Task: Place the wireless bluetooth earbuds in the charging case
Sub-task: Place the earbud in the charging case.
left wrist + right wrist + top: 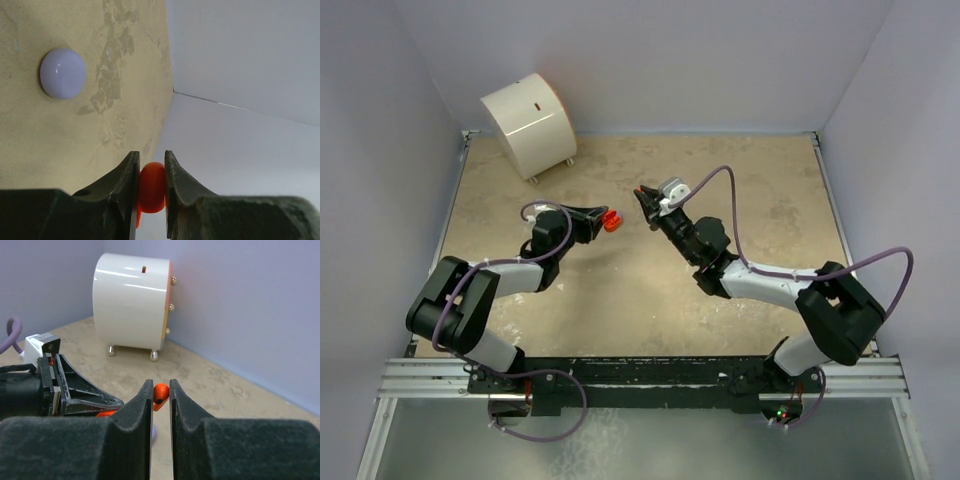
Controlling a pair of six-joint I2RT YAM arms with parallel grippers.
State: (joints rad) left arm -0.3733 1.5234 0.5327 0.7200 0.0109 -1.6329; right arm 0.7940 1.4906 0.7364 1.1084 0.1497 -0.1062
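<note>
Orange case [151, 187] clamped, orange earbud [160, 394] pinched

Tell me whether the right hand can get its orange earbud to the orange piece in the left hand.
Probably yes. The right hand, shut on the orange earbud, faces the orange piece in the left hand across an open gap.

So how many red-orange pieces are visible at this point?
2. One rounded red-orange piece is clamped in the left gripper; a smaller red-orange earbud is pinched in the right gripper. More may be hidden from these views.
</note>
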